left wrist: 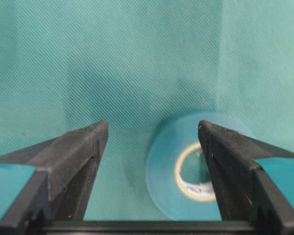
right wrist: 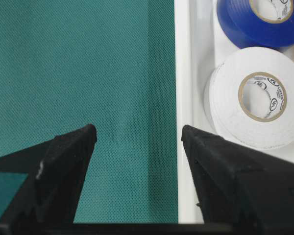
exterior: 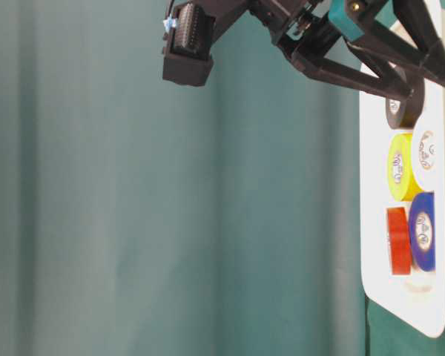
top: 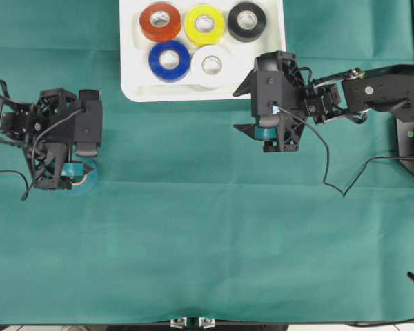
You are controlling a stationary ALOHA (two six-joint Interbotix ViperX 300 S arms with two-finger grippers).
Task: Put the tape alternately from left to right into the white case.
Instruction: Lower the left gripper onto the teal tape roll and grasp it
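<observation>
Seen from overhead, the round teal roll of tape [top: 84, 181] lies mostly hidden beneath the black left gripper [top: 76, 172]; only a curved edge shows past its fingers. In the left wrist view the right finger [left wrist: 225, 166] covers part of that roll's pale core, and the bottom edge cuts the roll off. In the right wrist view the glossy blue roll of tape [right wrist: 257, 19], ahead of the right gripper [right wrist: 137, 142], is cropped by the top edge. The shallow white plastic case [exterior: 376, 282] runs off the table-level picture's right side.
</observation>
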